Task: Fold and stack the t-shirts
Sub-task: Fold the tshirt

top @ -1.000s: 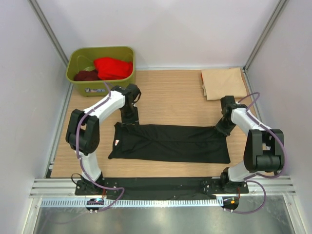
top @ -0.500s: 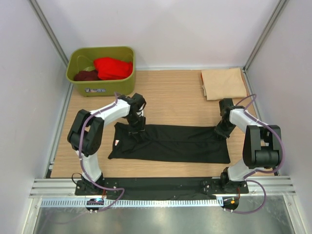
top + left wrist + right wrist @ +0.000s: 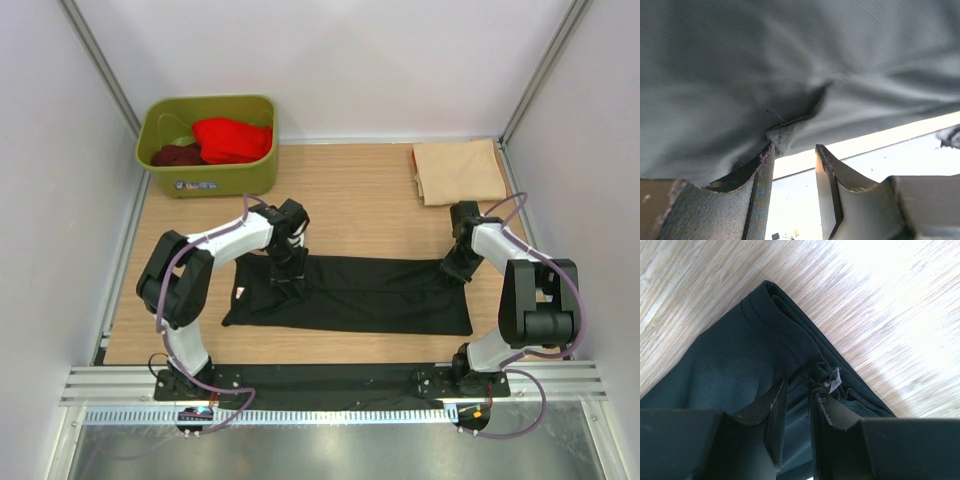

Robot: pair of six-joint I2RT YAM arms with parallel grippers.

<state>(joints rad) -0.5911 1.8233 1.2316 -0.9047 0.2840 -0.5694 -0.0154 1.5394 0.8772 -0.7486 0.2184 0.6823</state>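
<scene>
Left pincer (image 3: 285, 277) sits low on the black shirt (image 3: 370, 295), about midway between that shirt's far and near edges and towards its left end. In the left wrist view its fingers (image 3: 757, 200) stand a little apart with a bright gap between them. A small nub of hem rests against the tip of one finger while grey-black cloth fills the picture above. Whether that hem is truly pinched cannot be told. The right pincer (image 3: 455, 268) is at the shirt's far right corner. In the right wrist view its jaws are almost closed, with only a thin slit between them. Puckered black cloth and a frayed pale scrap are caught at the tips, and the folded corner lies flat on the wood just beyond. The black shirt itself lies as a long band across the near middle of the desk (image 3: 370, 200), stretched between the two arms. A tiny white label (image 3: 240, 292) shows at its left end. The beige shirt (image 3: 458, 172) lies folded at the far right of the desk, well apart from the black one. At the far left stands the tub (image 3: 210, 180), holding the red shirt (image 3: 232, 138) and, touching it on the left, the maroon shirt (image 3: 175, 155), both crumpled.
</scene>
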